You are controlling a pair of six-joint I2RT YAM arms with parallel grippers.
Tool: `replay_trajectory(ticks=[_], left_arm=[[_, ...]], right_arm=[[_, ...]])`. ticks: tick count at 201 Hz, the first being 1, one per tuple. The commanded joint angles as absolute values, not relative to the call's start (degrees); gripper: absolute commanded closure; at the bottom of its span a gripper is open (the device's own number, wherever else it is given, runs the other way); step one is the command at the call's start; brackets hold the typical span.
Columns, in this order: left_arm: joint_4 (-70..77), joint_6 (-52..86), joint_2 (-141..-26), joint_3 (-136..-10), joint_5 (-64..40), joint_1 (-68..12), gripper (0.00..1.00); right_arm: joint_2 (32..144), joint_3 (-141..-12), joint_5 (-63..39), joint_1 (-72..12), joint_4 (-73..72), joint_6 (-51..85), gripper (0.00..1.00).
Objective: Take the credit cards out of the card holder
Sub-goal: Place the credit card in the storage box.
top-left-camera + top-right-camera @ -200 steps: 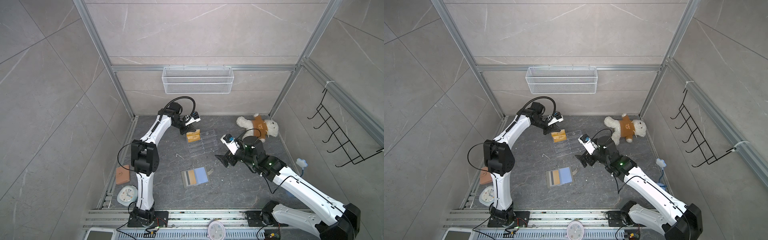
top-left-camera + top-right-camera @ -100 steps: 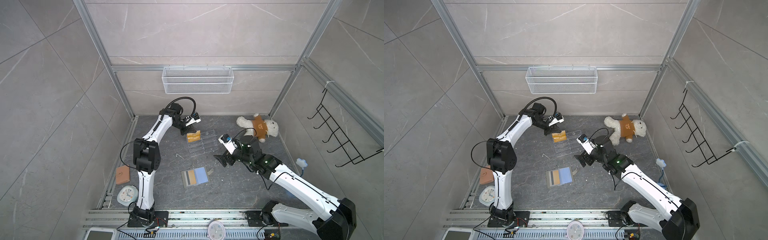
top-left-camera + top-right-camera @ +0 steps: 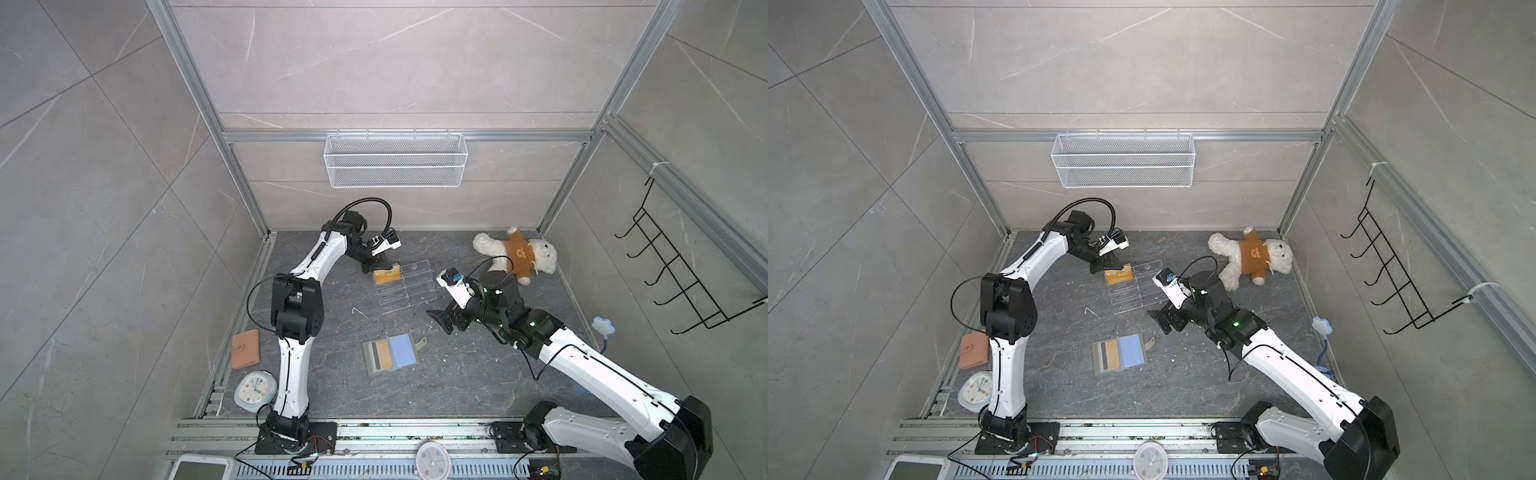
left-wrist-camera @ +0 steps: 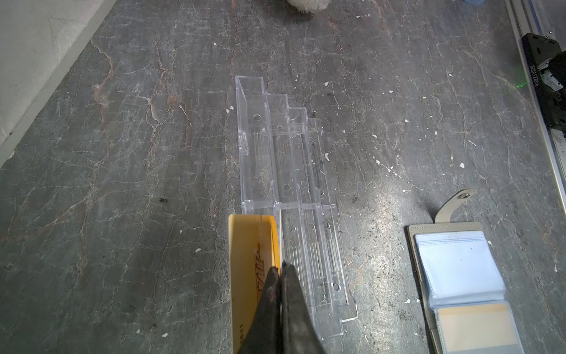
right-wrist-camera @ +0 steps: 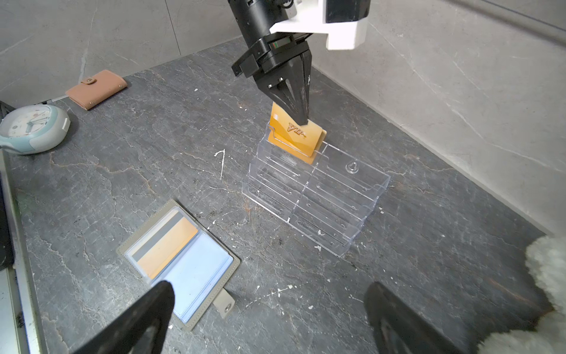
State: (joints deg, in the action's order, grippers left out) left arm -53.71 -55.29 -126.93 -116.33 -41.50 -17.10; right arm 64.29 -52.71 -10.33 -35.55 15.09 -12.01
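The grey card holder [image 3: 409, 360] lies open on the table, its snap tab spread out, in both top views [image 3: 1139, 358]. A gold credit card [image 5: 167, 245] with a grey stripe sits in its clear sleeve beside the light blue panel [image 4: 456, 263]. My left gripper [image 4: 280, 268] is shut on the upper edge of another gold credit card [image 5: 295, 138]. That card stands upright in the back tier of the clear acrylic stand [image 5: 321, 199]. Open and holding nothing, my right gripper [image 5: 269, 286] hovers above bare table beside the holder's tab.
A teddy bear [image 3: 519, 253] lies at the back right. A tan-brown wallet [image 3: 245, 349] and a pale clock [image 3: 254, 390] sit at the left edge. A second clock [image 3: 433, 459] rests on the front rail. A wire basket [image 3: 395, 160] hangs on the back wall.
The left arm's elbow has shifted slightly while its gripper stays on the card at the stand. The right gripper has drifted a little to the left.
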Motion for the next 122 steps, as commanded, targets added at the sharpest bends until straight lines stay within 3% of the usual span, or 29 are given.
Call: replay_trajectory(ticks=[1,122], left_arm=[[-53.72,-54.31,-126.39,-116.41,-43.41,-16.70,1.00],[-53.25,-52.30,-126.56,-114.92,-43.39,-16.68,1.00]], right_arm=[[63.92,-51.98,-11.34,-35.49,13.98,-12.28,0.00],[62.84,-51.77,-12.20,-35.50,14.67,-11.96,0.00]])
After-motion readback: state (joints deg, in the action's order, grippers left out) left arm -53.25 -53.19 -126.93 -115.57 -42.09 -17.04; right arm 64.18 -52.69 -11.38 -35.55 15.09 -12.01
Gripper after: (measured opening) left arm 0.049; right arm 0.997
